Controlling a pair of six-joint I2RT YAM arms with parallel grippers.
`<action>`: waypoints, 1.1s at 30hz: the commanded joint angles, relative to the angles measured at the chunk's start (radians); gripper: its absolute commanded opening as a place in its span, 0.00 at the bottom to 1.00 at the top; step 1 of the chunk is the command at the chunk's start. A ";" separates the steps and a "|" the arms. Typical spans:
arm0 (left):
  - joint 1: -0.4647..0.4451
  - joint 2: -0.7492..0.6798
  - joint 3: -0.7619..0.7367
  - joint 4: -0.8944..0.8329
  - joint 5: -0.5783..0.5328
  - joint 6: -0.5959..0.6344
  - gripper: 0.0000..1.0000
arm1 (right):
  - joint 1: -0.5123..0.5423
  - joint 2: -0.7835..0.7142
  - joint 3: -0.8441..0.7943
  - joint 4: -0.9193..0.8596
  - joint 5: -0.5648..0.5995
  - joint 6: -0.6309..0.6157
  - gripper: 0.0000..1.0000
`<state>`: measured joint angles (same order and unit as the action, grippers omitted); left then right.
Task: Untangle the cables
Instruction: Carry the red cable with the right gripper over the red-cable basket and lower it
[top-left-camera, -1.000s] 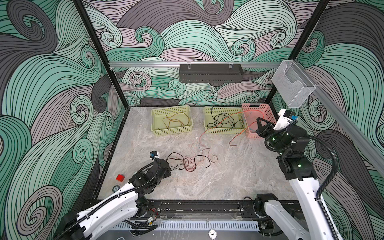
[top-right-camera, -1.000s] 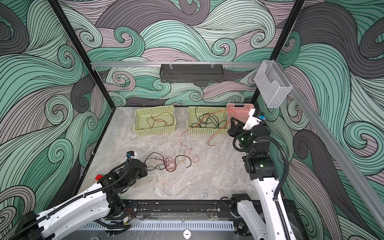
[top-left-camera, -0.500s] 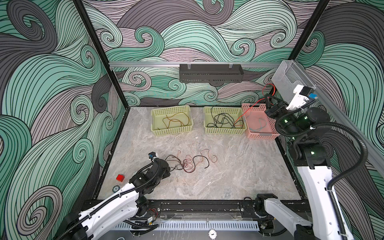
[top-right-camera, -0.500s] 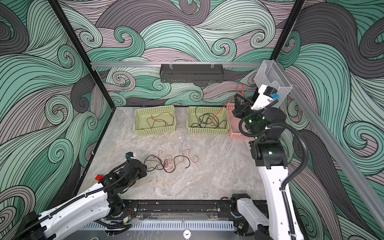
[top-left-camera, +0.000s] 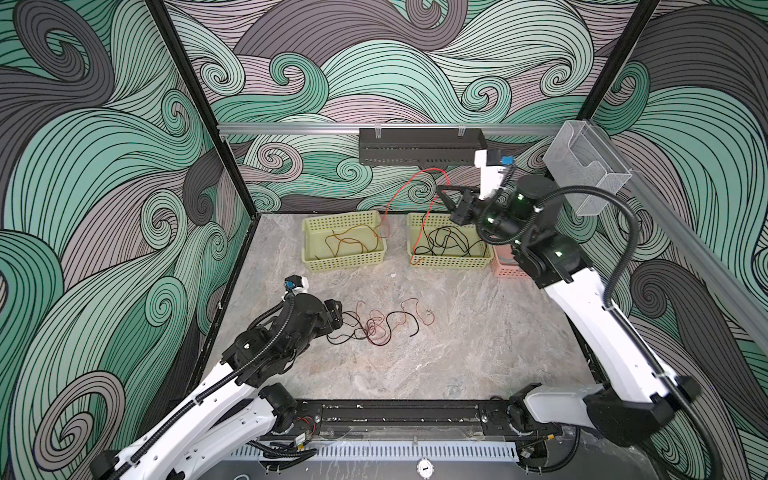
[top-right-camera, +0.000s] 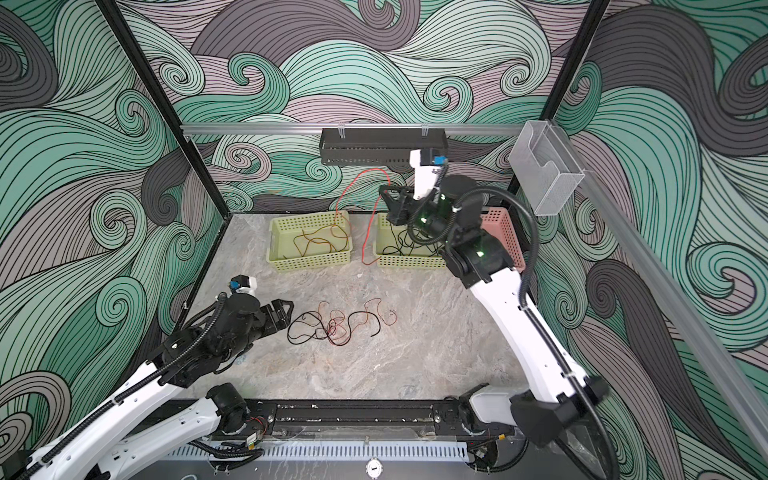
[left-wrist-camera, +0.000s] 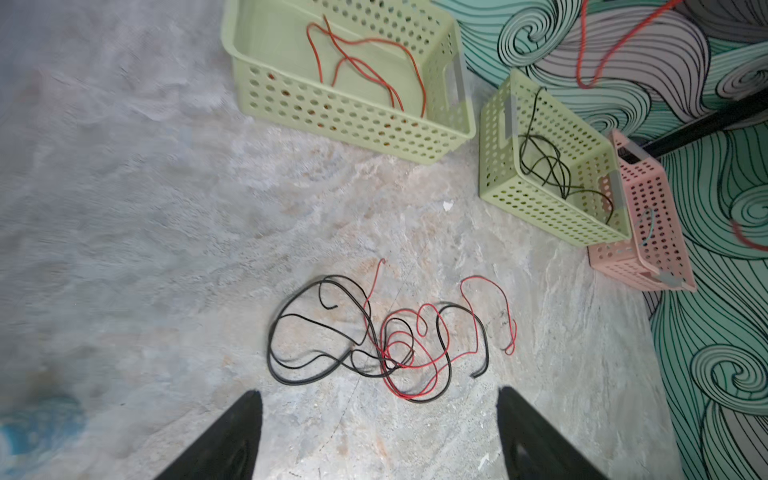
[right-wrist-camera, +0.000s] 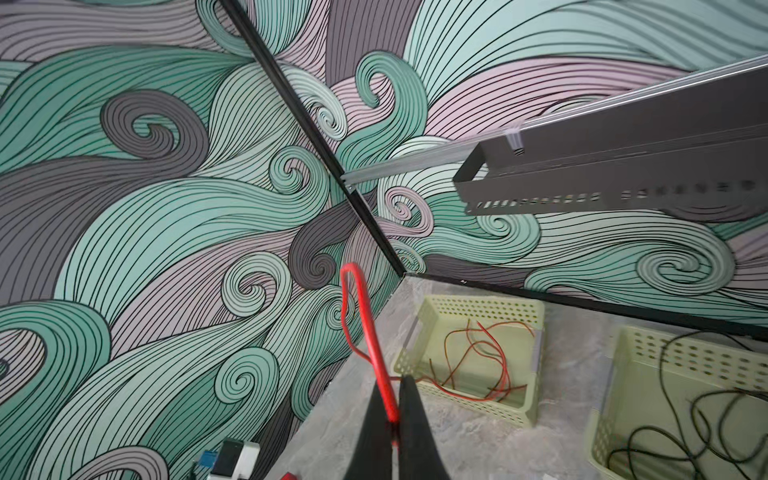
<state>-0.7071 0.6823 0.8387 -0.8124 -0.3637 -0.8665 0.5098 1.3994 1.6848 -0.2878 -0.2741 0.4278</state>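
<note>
The right gripper (right-wrist-camera: 392, 380) pinches a red cable (right-wrist-camera: 365, 316) above the green baskets (top-left-camera: 345, 262) at the tabletop's (top-left-camera: 457, 332) back edge. The left gripper (left-wrist-camera: 378, 390) gapes empty beside the red-and-black tangle (left-wrist-camera: 390, 359)

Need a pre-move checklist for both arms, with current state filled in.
1. Right gripper shut on the red cable: ok.
2. Red cable clear of the tangle on the table: ok, they lie apart.
3. Red cable hanging over the red-cable basket: not ok; one strand drops into the gap beside the black-cable basket.
4. That strand free of the black cables: cannot tell.
5. Left gripper open, empty, facing the tangle: ok.
</note>
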 joint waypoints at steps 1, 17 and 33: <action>0.006 -0.038 0.064 -0.154 -0.160 0.096 0.83 | 0.038 0.137 0.127 -0.040 -0.021 -0.062 0.00; 0.005 -0.216 -0.029 -0.171 -0.269 0.214 0.81 | 0.103 0.885 1.021 -0.401 -0.038 -0.250 0.00; 0.005 -0.378 -0.092 -0.105 -0.271 0.238 0.81 | 0.158 1.124 0.934 -0.238 0.168 -0.198 0.02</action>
<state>-0.7071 0.2722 0.7361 -0.9195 -0.6212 -0.6434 0.6525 2.5042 2.5877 -0.5819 -0.2020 0.2012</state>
